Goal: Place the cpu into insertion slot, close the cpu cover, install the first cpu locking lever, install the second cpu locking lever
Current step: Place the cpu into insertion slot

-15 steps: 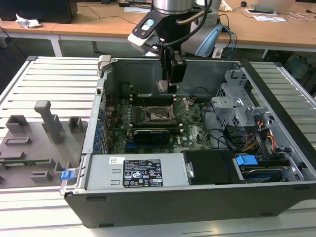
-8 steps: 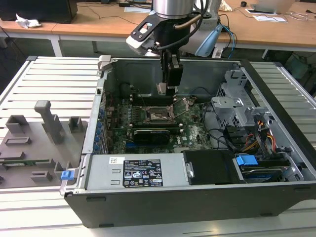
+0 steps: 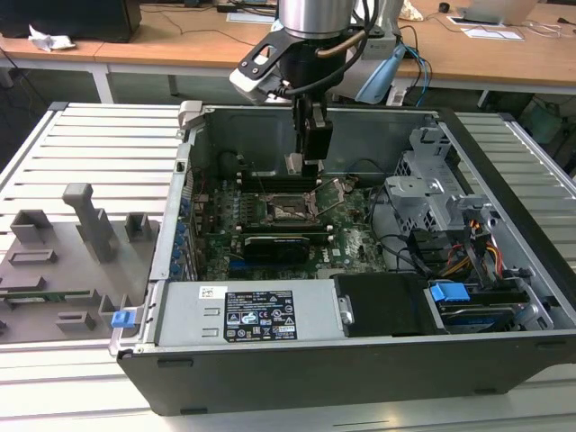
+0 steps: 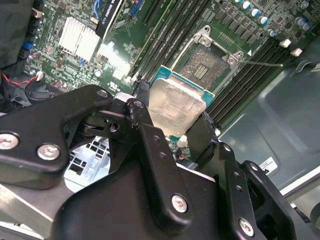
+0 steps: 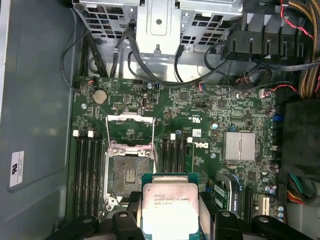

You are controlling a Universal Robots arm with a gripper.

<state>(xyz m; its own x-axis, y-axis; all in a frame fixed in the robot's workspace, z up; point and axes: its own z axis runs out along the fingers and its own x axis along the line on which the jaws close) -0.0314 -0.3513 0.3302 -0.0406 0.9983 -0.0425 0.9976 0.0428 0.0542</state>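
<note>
1. Silver-grey cpu (image 4: 176,105) sits clamped by its edges between the gripper (image 5: 170,212) fingers, raised off the board.
2. Insertion slot (image 5: 127,175) lies below, just beside the fingertips; pins bare, no chip inside. The cpu cover (image 5: 129,118) is flipped up beyond it.
3. Risk: a tilted or offset descent could bend pins; a slipping grip could drop the chip.
4. Computer case (image 3: 270,369) holds the green motherboard (image 5: 200,107), cables and drive cage.
</note>
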